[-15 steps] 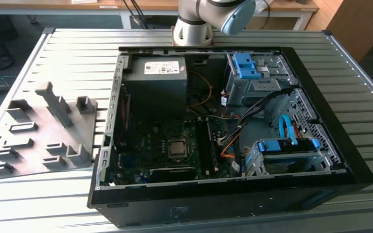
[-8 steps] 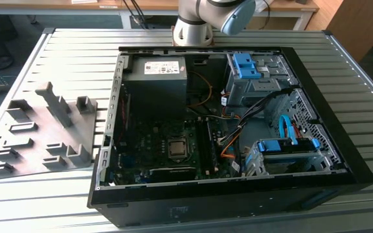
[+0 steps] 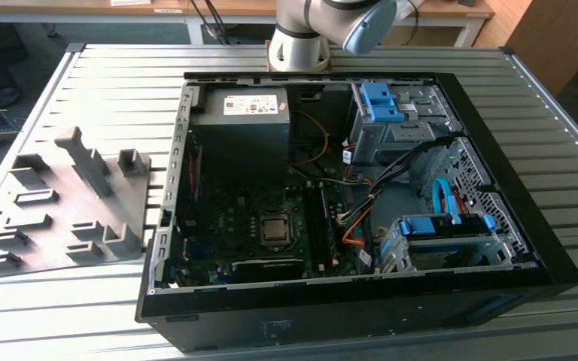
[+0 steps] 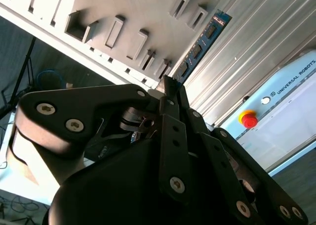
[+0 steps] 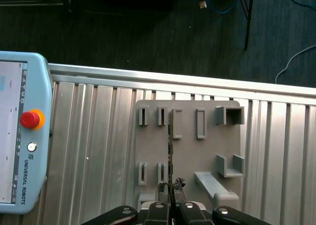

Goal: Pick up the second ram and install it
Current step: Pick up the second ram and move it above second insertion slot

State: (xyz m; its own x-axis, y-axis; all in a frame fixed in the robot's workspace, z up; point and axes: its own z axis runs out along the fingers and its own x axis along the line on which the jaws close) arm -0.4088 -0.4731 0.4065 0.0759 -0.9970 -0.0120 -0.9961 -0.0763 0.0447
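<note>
Since the fingers (image 4: 170, 99) are pinched on one end of the memory stick (image 4: 207, 34), the pickup looks done. The stick is held out over the grey tray (image 5: 187, 151) and appears clear of its slots; the first wrist view shows it edge-on. Installing is left. The open computer case (image 3: 560, 263) lies on the tabletop (image 3: 118, 90) just beside the tray, and the stick is not yet at the board inside it.

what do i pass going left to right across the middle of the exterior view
grey slotted tray → motherboard → lower blue-latched drive cage → black case's right wall → bare ribbed table
</note>
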